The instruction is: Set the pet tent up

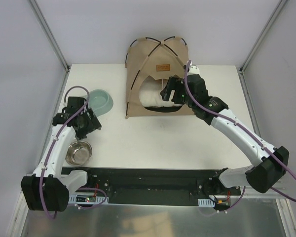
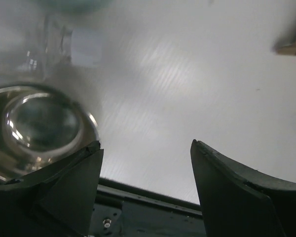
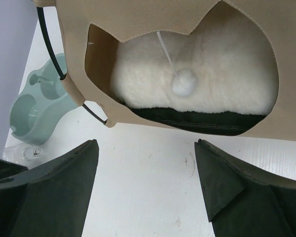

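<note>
Seen in the top external view, the pet tent stands erect at the far middle of the table, its doorway facing the arm bases. The right gripper hangs just before the right half of that doorway, while the left gripper sits well off to the tent's left, beside a steel bowl, so the right arm is plainly the nearer. In the left wrist view that claw's jaws stand wide apart with nothing between them, and a tan scrap at the upper right edge is probably the tent's front corner, though too little shows to be sure. In the right wrist view the jaws gape wide and empty, with the tent's doorway straight ahead. The white pom-pom dangles in the opening before the fluffy cushion inside the tent, a thin black pole bows along the tent's left edge, and a green feeder lies farther left of the tent. The tent looks about set up, but the next move is a short downward reach by the left arm, to grasp beside the steel bowl
</note>
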